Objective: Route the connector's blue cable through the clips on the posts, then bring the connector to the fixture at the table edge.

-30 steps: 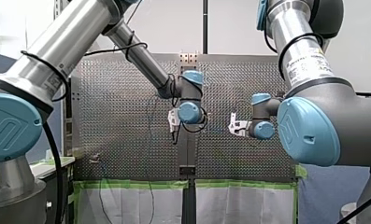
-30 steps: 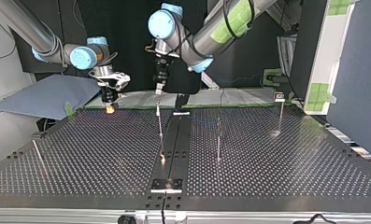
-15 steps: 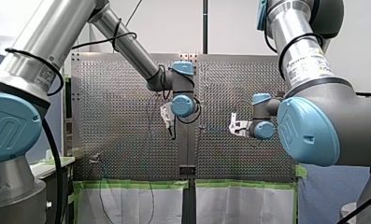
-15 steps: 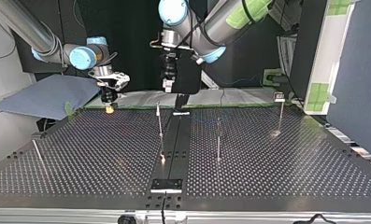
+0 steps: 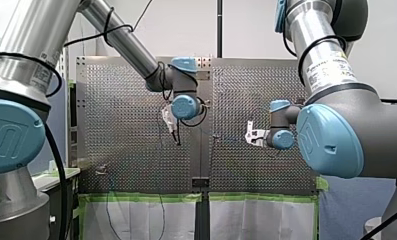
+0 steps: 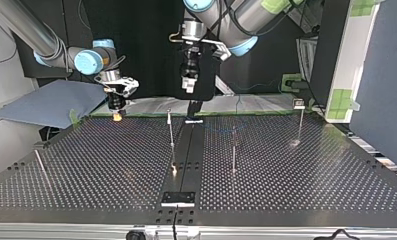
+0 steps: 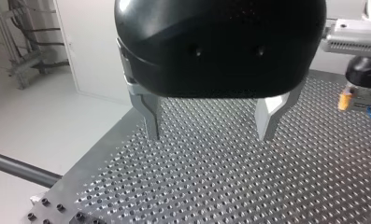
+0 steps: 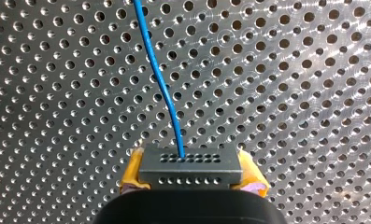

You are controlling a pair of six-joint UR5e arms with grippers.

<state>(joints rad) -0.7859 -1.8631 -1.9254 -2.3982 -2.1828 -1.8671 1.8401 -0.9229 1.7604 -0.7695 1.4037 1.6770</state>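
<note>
In the right wrist view my right gripper (image 8: 190,179) is shut on the grey connector (image 8: 190,165), its yellow pads (image 8: 132,173) on either side. The blue cable (image 8: 159,79) runs out of the connector over the perforated plate. The top view shows my right gripper (image 6: 117,116) low at the table's far left. My left gripper (image 7: 210,127) is open with nothing between its metal fingers (image 7: 150,116), and it hangs high above the table's far middle (image 6: 187,86). Thin posts (image 6: 171,131) (image 6: 233,150) (image 6: 300,120) stand on the table. The fixture (image 6: 178,198) sits at the near edge.
A tilted rod (image 6: 40,165) stands at the top view's near left. A blue-grey sheet (image 6: 46,102) lies beyond the table's far left corner. A dark rail (image 6: 186,150) runs down the table's middle. In the front view the cable (image 5: 226,138) trails from my right gripper (image 5: 249,135).
My left arm has lifted and swung toward the top view's right, away from the middle post, with its fingers still open. My right arm has not moved.
</note>
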